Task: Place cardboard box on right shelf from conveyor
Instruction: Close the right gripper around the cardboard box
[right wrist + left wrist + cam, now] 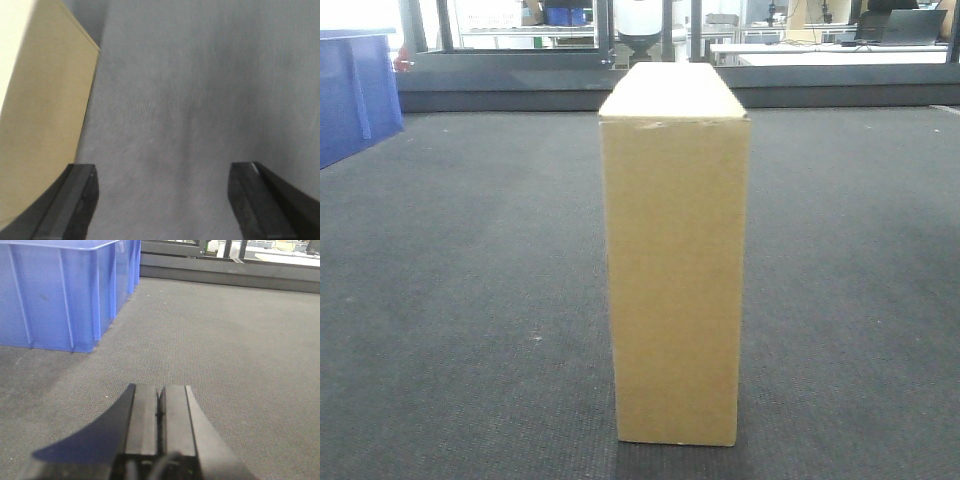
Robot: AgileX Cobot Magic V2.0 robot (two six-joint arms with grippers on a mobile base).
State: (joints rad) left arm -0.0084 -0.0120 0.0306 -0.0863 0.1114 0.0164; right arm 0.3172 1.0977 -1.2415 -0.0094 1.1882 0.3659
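Blue plastic at your far left: the bin (pixel 60 295) stands on the conveyor (pixel 225 350). Your left gripper (pixel 160 390) sits low over the belt, fingers pressed together on nothing. In the middle, the cardboard box (pixel 675 270) stands upright on the belt, narrow face toward you. Your right gripper (pixel 164 172) is spread wide, with the box just outside one finger, not between them.
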